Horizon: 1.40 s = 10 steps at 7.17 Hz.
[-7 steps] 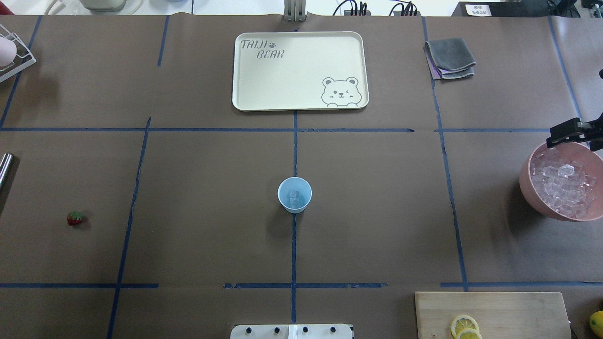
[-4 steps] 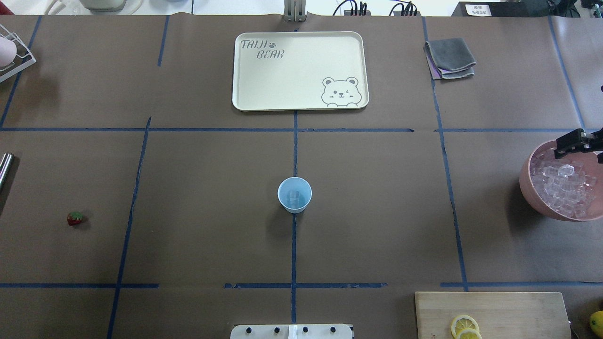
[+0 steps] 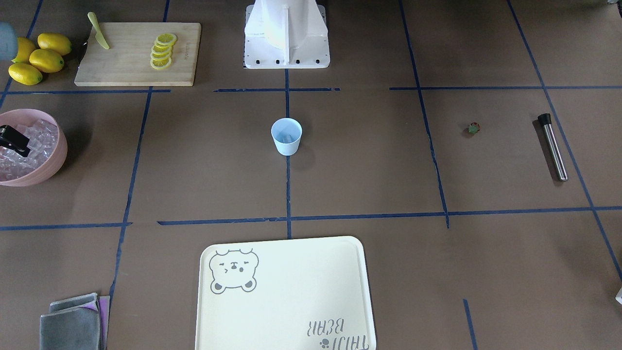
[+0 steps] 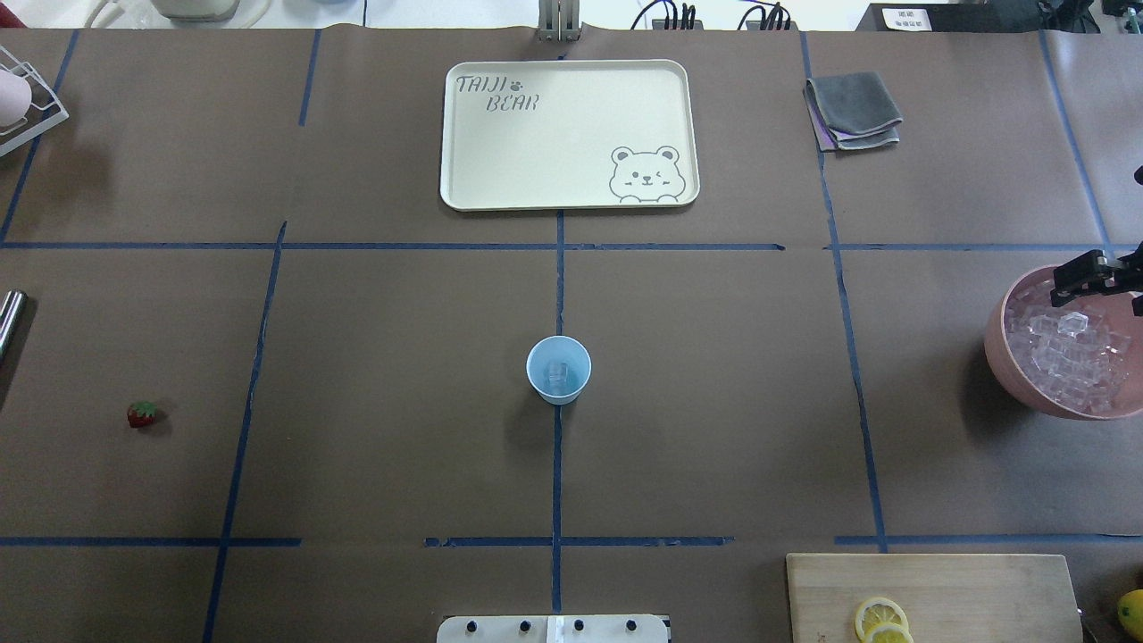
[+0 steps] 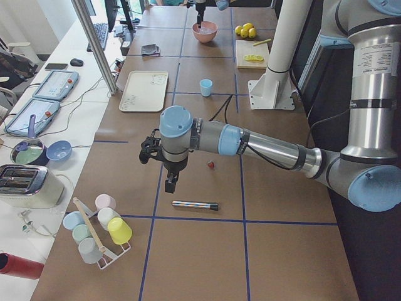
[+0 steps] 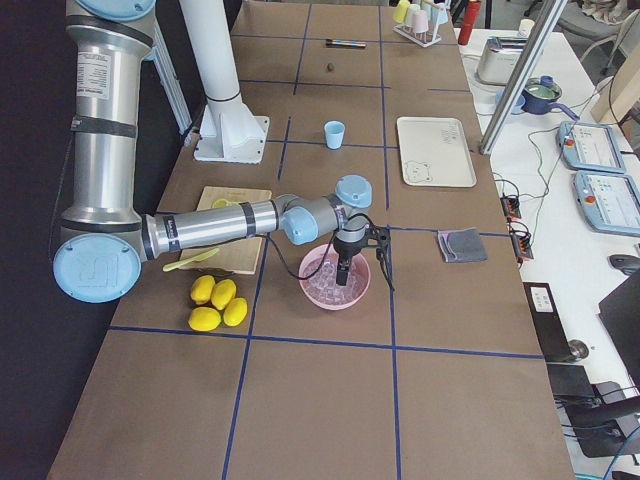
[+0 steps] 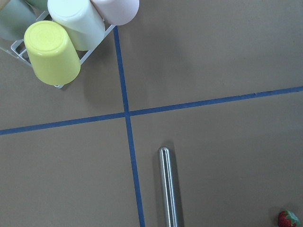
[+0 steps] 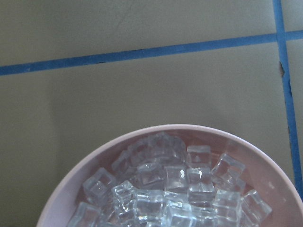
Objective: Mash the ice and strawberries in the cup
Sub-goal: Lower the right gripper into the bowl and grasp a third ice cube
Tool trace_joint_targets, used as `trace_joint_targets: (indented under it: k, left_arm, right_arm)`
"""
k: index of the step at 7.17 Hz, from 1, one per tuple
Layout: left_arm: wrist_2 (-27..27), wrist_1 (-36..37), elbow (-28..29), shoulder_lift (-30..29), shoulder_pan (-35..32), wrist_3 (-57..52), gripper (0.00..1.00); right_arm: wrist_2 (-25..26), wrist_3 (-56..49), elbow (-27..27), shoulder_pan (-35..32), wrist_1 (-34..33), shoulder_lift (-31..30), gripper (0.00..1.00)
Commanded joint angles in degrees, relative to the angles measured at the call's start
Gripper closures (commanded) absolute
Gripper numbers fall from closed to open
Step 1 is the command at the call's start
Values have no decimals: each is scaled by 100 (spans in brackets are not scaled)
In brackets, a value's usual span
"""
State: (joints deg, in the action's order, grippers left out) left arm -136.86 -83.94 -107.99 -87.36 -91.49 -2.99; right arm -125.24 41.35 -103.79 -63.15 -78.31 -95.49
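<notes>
Just below the right hand (image 4: pixel 1083 280) lies ice (image 4: pixel 1068 354).

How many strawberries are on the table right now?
1. The strawberry lies on the bare table on the robot's left side, between the cup and the metal rod; none shows inside the cup.

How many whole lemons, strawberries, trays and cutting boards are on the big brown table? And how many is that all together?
whole lemons: 4
strawberries: 1
trays: 1
cutting boards: 1
Total: 7
</notes>
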Motion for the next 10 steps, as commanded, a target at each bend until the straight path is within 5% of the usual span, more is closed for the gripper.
trace_joint_targets:
  k: [1,6,10]
  left_arm:
    - [1,0,-2,0,0,0,0]
    - [1,0,-2,0,0,0,0]
    - [1,18,-55,-18,0,0,0]
  right_arm:
    - [8,-12,60,110,0,4,2]
    - [17,31,183,110,0,13,31]
    - [26,40,184,101,0,31,40]
